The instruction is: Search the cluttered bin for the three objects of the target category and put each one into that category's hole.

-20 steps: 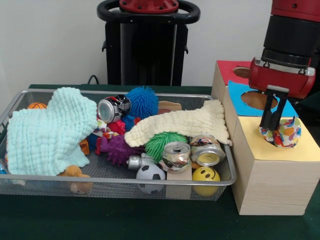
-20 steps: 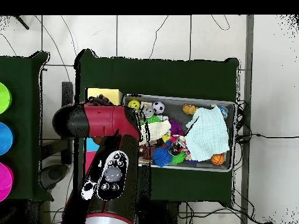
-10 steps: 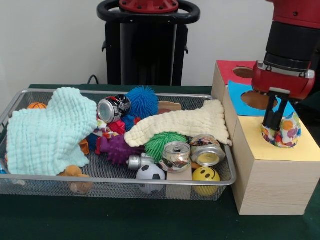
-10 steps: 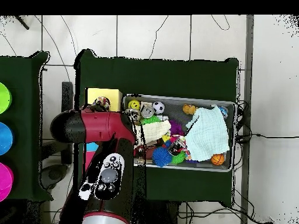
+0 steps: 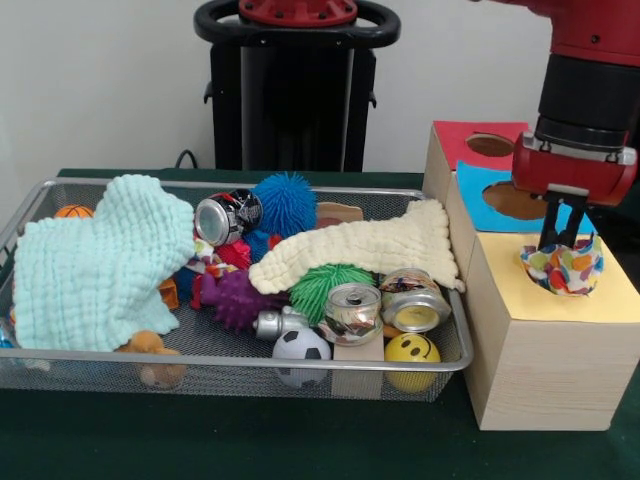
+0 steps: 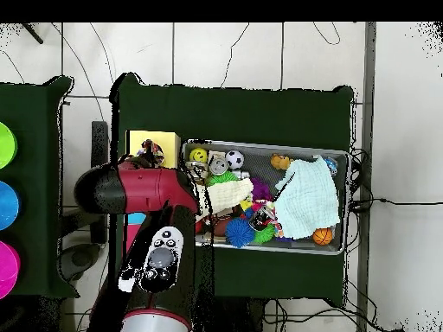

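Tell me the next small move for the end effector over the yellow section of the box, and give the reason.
Probably let go and lift straight up. The end effector has its tips down in the colourful patterned ball, which sits in the hole of the yellow section with its top above the surface. Whether the tips still pinch it cannot be told; a short rise should let it drop in.

A plain white wall (image 5: 100, 80) stands behind the green-covered table (image 5: 200, 440); white tiled floor (image 6: 225, 52).

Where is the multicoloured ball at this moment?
In the front view, the multicoloured ball sits at the right, in the hole of the box's yellow section, directly under the end effector, just in front of the blue section.
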Tool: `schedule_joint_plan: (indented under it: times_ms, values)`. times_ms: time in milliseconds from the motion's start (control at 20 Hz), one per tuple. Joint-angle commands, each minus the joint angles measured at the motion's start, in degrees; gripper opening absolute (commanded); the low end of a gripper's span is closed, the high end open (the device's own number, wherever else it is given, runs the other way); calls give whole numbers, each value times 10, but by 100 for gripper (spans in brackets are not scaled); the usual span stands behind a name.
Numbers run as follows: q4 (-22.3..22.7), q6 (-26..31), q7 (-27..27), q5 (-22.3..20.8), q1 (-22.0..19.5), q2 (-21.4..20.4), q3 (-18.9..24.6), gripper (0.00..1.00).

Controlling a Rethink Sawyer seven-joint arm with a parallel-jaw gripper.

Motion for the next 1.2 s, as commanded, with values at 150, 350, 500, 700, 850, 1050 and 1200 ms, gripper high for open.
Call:
schedule_joint_plan:
  times_ms: [150, 350, 500, 700, 850, 1050, 1200]
  values:
    - [26, -69, 84, 0, -16, 62, 53, 0]
    - [26, -90, 83, -1, -16, 71, 49, 0]
    - [20, -101, 83, 0, -14, 81, 45, 0]
    - [17, -113, 75, -1, -22, 90, 51, 0]
    - [23, -108, 74, 3, -24, 85, 54, 0]
    - [44, -61, 74, 11, -21, 52, 55, 0]
    - [54, -27, 70, 15, -21, 30, 57, 0]
